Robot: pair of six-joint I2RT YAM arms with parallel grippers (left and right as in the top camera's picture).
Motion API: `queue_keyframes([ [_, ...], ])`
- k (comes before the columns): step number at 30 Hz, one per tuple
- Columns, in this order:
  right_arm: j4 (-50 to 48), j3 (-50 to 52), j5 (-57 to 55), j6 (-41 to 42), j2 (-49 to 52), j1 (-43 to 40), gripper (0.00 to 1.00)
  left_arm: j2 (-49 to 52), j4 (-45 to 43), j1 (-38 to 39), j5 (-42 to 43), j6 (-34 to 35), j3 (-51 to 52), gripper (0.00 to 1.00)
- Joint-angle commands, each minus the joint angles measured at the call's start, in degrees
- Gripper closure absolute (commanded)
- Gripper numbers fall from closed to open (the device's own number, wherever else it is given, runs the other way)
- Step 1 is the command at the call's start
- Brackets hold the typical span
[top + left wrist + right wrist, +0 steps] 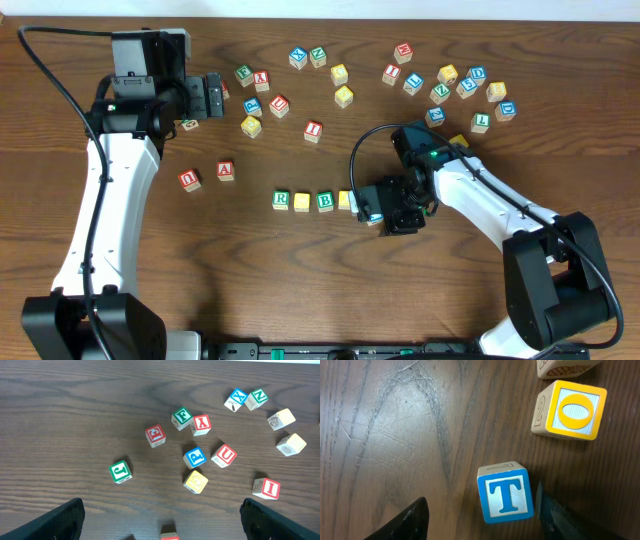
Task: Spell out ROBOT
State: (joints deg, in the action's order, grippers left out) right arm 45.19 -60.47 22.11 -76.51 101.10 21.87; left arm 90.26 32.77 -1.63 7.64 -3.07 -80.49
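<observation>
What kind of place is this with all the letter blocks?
Probably a robotics lab workbench, not a playroom. A white left arm and right arm stand at a dark wooden table, with toy alphabet blocks scattered on it.

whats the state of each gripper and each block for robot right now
left gripper: open, empty
right gripper: open, one finger on each side of the T block
T block: lying flat, T face up, apart from the second O block
second O block: lying flat, O face up
R block: placed, starts the row
first O block: placed, second in the row
B block: placed, third in the row
</observation>
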Motion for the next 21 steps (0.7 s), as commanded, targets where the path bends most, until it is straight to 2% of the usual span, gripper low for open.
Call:
queue_keyframes([
  [1,0.3,0.3,1.0,1.9,0.3,-0.4,0.35,-0.9,0.0,-0.1,0.7,-0.3,-0.7,0.02],
  [8,0.5,0.3,1.0,3.1,0.3,-0.4,0.27,-0.9,0.0,-0.1,0.7,-0.3,-0.7,0.02],
  [12,0.6,0.3,1.0,4.1,0.3,-0.4,0.27,-0.9,0.0,-0.1,0.7,-0.3,-0.7,0.02],
  [14,0.6,0.3,1.2,4.1,0.3,-0.4,0.34,-0.9,0.0,-0.1,0.7,-0.3,-0.7,0.02],
  [18,0.2,0.3,2.5,4.0,0.3,-0.4,0.60,-0.9,0.0,-0.1,0.7,-0.3,-0.7,0.02],
  [19,0.1,0.3,2.5,4.0,0.3,-0.4,0.64,-0.9,0.0,-0.1,0.7,-0.3,-0.7,0.02],
  [21,0.0,0.3,2.5,4.0,0.3,-0.4,0.64,-0.9,0.0,-0.1,0.7,-0.3,-0.7,0.02],
])
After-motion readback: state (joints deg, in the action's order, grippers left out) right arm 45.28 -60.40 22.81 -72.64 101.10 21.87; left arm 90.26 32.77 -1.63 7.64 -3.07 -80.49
